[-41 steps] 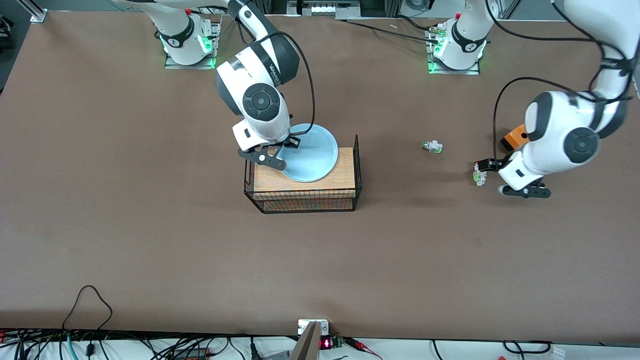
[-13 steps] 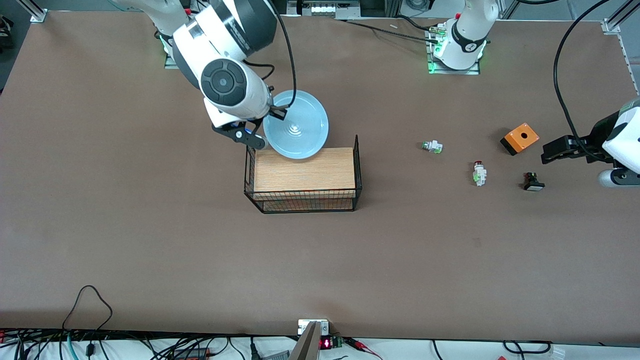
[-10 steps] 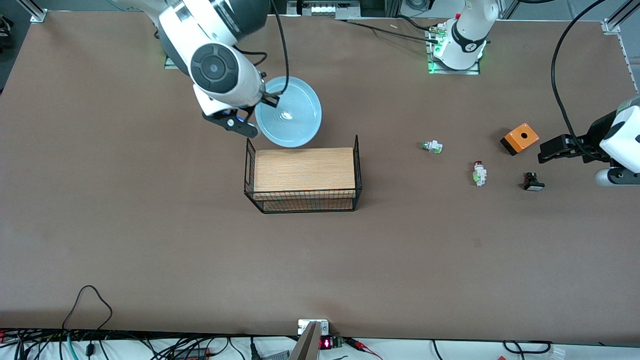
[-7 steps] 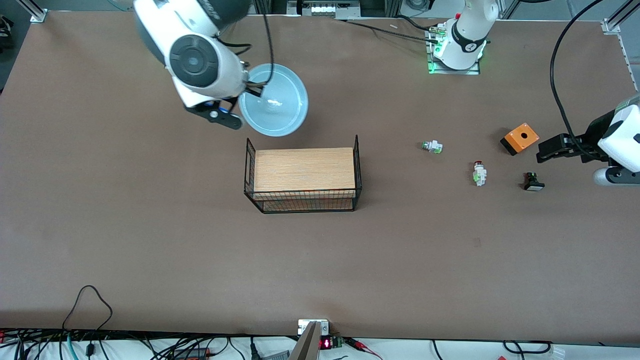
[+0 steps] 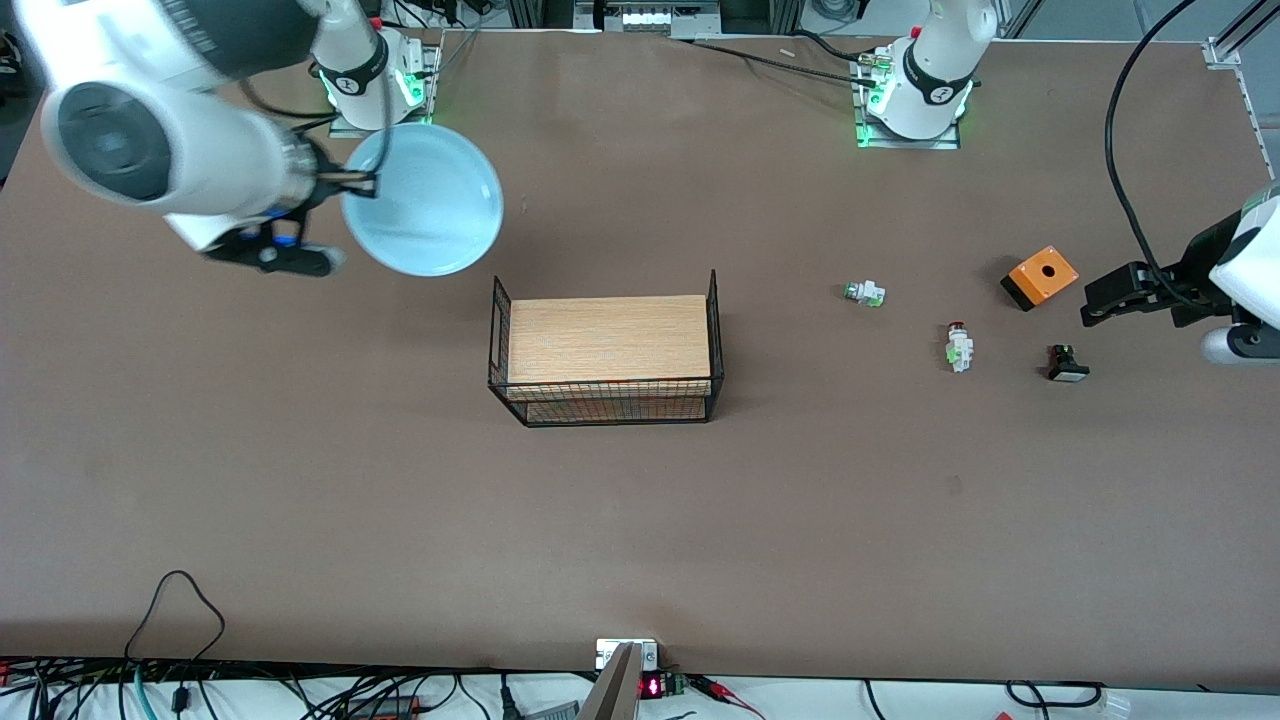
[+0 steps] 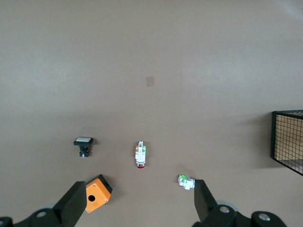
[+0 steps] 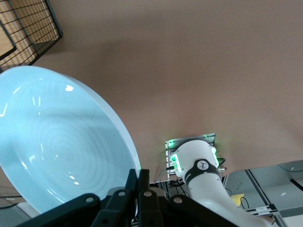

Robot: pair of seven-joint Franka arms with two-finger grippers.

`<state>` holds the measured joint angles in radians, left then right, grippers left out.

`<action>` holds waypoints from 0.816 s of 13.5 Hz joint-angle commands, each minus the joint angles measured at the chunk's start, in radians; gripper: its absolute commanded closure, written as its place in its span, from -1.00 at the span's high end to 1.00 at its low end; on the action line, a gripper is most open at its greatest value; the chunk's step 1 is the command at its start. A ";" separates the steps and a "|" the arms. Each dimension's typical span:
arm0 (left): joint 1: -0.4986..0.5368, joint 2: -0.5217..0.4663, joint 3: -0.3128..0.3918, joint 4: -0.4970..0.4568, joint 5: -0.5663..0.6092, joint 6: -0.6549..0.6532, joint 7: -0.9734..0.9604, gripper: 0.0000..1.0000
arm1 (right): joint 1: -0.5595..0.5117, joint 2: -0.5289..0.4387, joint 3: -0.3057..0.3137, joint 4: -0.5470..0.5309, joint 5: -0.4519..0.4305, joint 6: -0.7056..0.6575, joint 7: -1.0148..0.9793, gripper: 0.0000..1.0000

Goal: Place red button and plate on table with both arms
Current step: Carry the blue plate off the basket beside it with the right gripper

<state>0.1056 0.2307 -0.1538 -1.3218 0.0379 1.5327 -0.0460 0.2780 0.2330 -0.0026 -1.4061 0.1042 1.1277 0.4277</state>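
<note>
Here, on the table [image 5: 300,450], I see the wire basket [image 5: 604,360], then the plate [image 5: 421,199] pinched aloft at its rim by my right gripper [image 5: 335,195]; the orange box [image 5: 1041,277] and red button [image 5: 958,347] lie below my spread left gripper [image 6: 137,208].

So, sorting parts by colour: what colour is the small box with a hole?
Orange box, black base; clearest in the front view.
</note>
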 commanded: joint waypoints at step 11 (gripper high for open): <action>-0.089 -0.157 0.125 -0.232 -0.024 0.142 0.032 1.00 | -0.319 0.239 0.015 -0.011 -0.004 0.285 -0.513 -1.00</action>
<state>0.0215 0.1608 -0.0395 -1.4449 0.0336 1.6275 -0.0312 0.0079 0.4461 -0.0038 -1.4202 0.1036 1.3727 -0.0011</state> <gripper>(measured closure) 0.000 0.965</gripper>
